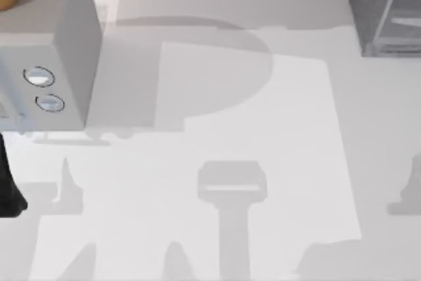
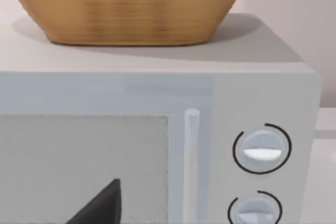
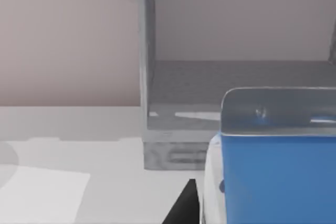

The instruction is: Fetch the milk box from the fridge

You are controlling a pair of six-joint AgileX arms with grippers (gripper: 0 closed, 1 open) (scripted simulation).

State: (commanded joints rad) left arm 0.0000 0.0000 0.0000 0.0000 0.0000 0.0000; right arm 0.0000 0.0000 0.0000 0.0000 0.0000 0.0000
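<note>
The milk box (image 3: pixel 278 177), blue with a pale side and a greyish top flap, fills the near corner of the right wrist view. It hangs in front of the fridge (image 3: pixel 173 93), outside it, and my right gripper (image 3: pixel 262 219) is shut on it. One black finger (image 3: pixel 181 208) lies against the box's pale side. The fridge stands open toward the camera, and its bare grey shelf shows behind the box. From above, the fridge (image 1: pixel 385 11) stands at the table's back right corner. My left arm (image 1: pixel 10 189) is parked at the left edge, with its gripper (image 2: pixel 100 208) facing the microwave door.
A light grey microwave (image 1: pixel 59 51) with two round knobs stands at the back left, seen close up as the microwave (image 2: pixel 105 93) in the left wrist view. A woven basket (image 2: pixel 126 9) sits on top of it. Arm shadows fall across the white table (image 1: pixel 217 136).
</note>
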